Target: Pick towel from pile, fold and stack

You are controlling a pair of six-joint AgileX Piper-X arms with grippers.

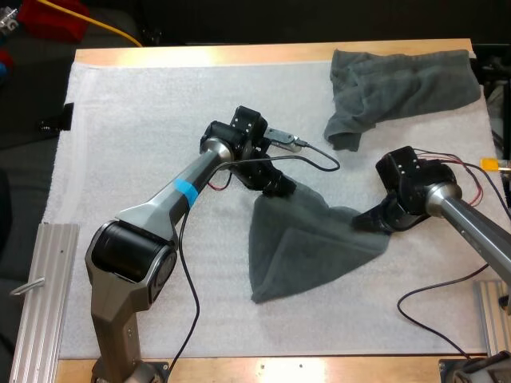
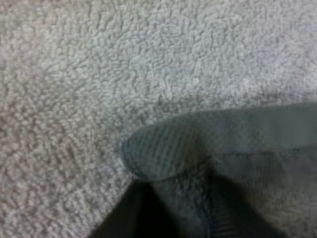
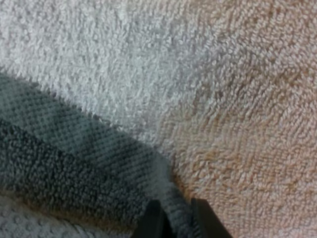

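towel [image 1: 307, 247] gripped at two corners on mat [image 1: 128, 144]
high: left pincer [image 1: 281, 186] holds its far corner, right pincer [image 1: 369, 220] its right corner; crumpled towel [image 1: 399, 84] far right. left wrist: clamped on towel [image 2: 198, 144] corner. right wrist: fingers [image 3: 151, 223] pinch towel [image 3: 74, 163] edge.

This looks like a robotics lab or a test workshop, not a home. A wooden table [image 1: 239, 54] carries a white mat [image 1: 128, 128] of terry cloth that covers nearly its whole top. The left arm [image 1: 172, 203] stands at the near edge, toward the left corner, and the right arm [image 1: 471, 219] comes in over the right edge. A ribbed aluminium rail [image 1: 44, 295] lies at the near left corner and a second rail [image 1: 489, 311] at the near right corner. A yellow cable [image 1: 112, 30] runs beyond the far left corner. On the mat are a dark grey-green towel [image 1: 307, 243] and a crumpled towel [image 1: 407, 84].
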